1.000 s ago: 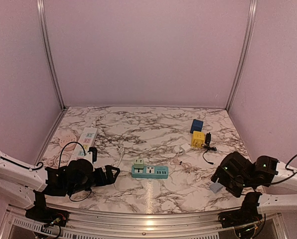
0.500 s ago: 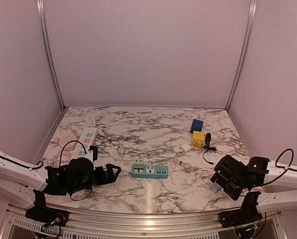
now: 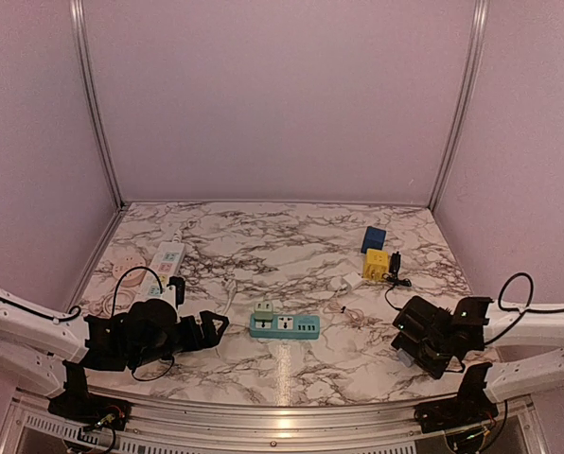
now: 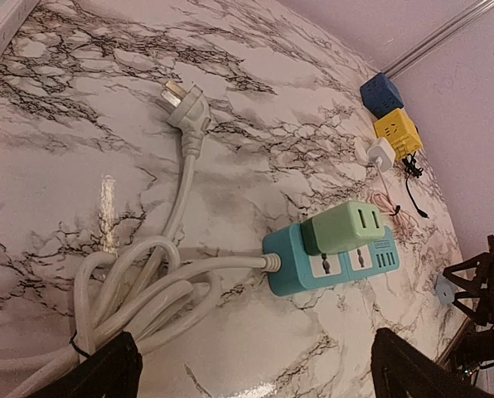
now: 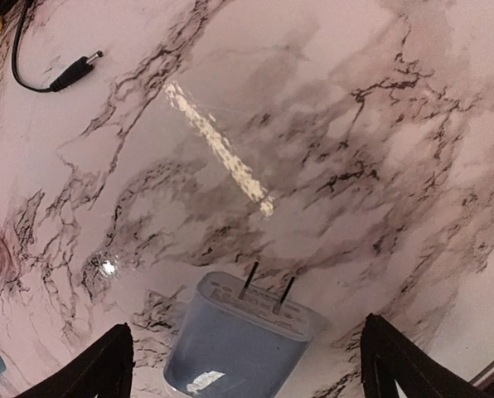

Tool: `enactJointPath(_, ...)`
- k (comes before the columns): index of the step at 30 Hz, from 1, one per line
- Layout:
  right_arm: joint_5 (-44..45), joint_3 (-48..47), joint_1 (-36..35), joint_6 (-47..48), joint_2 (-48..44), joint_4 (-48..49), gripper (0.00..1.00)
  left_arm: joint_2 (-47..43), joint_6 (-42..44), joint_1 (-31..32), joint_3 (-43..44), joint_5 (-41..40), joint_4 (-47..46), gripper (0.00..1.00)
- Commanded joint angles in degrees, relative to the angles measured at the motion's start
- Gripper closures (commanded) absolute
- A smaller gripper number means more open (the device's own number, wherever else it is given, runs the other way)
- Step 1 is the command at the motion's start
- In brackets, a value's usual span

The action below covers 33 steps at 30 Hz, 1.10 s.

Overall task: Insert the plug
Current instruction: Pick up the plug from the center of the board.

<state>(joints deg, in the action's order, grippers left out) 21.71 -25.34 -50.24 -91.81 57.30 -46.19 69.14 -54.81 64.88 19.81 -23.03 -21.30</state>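
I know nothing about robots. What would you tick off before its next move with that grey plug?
1. Right gripper open, fingers either side of grey plug: ok.
2. Plug gripped: not ok; it lies loose on the table.
3. Prongs bare and straight: ok.
4. Free socket on teal power strip, beside green adapter: ok.
5. Left gripper holding the strip steady: not ok; open, short of it.
6. Prongs match that socket: cannot tell.
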Motion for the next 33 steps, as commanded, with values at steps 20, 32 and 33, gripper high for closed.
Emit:
enactJointPath(20, 1.7, -2.5, 0.4, 14.6, 6.3, 10.2, 0.69, -3.8, 0.4, 0.2, -2.1, -1.3, 0.6, 0.01)
enactJointPath(32, 0.5, -15.0, -0.7, 49.7, 8.8, 14.3, 0.89, -6.3, 4.9, 0.2, -0.9, -0.5, 1.2, 0.01)
enactJointPath(33, -0.9, -15.8, -0.8, 53.5, 8.5, 15.5, 0.9, -6.3, 5.7, 0.2, -0.6, -0.3, 1.3, 0.01)
